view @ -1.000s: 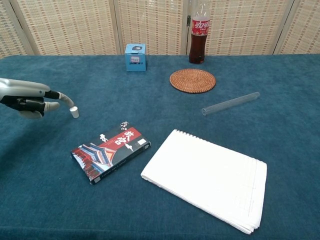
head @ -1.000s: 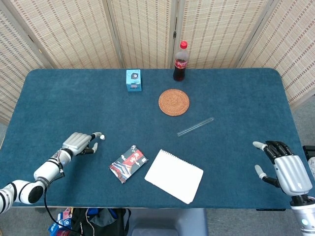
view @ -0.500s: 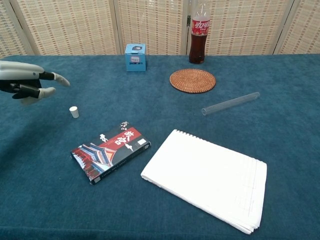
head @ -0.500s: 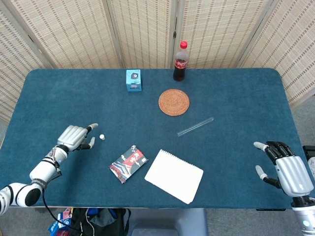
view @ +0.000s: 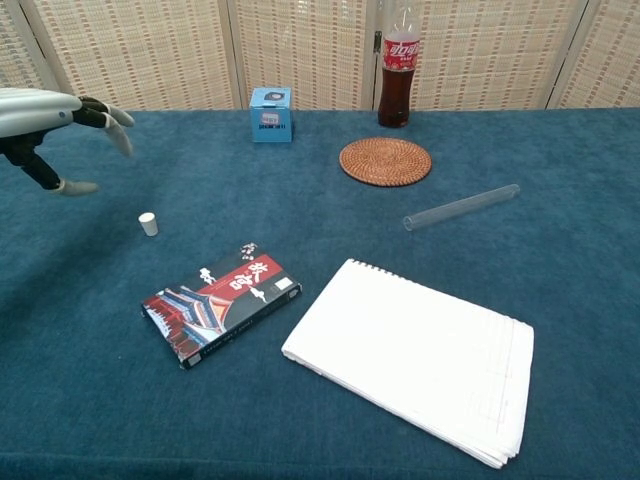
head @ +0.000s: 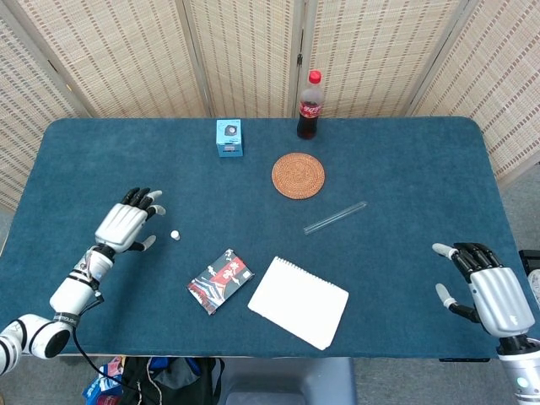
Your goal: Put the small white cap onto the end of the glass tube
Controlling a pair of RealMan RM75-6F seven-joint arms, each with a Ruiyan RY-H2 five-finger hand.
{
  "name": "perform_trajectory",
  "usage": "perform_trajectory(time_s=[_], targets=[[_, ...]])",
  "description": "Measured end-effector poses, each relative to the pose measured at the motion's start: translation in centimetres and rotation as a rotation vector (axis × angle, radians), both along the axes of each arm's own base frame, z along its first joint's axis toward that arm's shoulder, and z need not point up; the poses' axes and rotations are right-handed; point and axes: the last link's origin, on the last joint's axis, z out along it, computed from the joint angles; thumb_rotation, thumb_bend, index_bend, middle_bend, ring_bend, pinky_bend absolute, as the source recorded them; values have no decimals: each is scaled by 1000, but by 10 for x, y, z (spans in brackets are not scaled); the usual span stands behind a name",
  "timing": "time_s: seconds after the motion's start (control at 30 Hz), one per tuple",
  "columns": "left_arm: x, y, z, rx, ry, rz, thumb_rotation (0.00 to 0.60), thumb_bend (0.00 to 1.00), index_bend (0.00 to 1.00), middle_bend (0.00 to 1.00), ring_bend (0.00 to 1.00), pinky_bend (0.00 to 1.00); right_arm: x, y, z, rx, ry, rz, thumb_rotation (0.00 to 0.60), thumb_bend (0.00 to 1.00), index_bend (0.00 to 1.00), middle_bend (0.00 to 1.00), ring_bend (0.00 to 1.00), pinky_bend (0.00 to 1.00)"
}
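The small white cap (head: 175, 235) (view: 148, 224) stands by itself on the blue table cloth, left of middle. My left hand (head: 128, 224) (view: 60, 120) hovers above and to the left of it with fingers spread, holding nothing. The clear glass tube (head: 335, 218) (view: 461, 207) lies on the cloth right of centre, slanting up to the right. My right hand (head: 488, 292) rests open near the table's front right corner, far from the tube; the chest view does not show it.
A black and red card box (head: 219, 280) (view: 221, 299) and a white notepad (head: 298, 302) (view: 410, 354) lie near the front. A woven coaster (head: 298, 175), a cola bottle (head: 309, 105) and a small blue box (head: 229, 137) stand toward the back.
My left hand, which touched the cap a second ago, has lifted up and away to the left with fingers spreading. The cap stays on the cloth. The right hand has hardly moved.
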Motion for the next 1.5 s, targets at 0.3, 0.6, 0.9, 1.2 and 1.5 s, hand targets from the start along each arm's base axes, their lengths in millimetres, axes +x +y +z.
perform_trajectory(time_s=[0.3, 0.6, 0.9, 1.2, 1.5], targets=[[3, 9, -22, -9, 37, -37, 600, 246, 397, 0, 0, 0, -2, 0, -1, 2, -2, -8, 600, 330, 228, 324, 201, 178], [5, 16, -38, -42, 69, -29, 600, 261, 410, 0, 0, 0, -4, -2, -3, 6, -6, -18, 600, 330, 229, 324, 201, 178], [5, 21, -50, -76, 108, -8, 600, 326, 419, 0, 0, 0, -6, -3, -3, 7, -8, -25, 600, 329, 229, 324, 201, 178], [7, 26, -56, -93, 140, 1, 600, 329, 415, 0, 0, 0, -9, -1, -2, 3, -10, -32, 600, 330, 229, 324, 201, 178], [3, 27, -60, -92, 151, 17, 600, 347, 429, 0, 0, 0, -9, -2, -3, 6, -11, -31, 600, 330, 229, 324, 201, 178]])
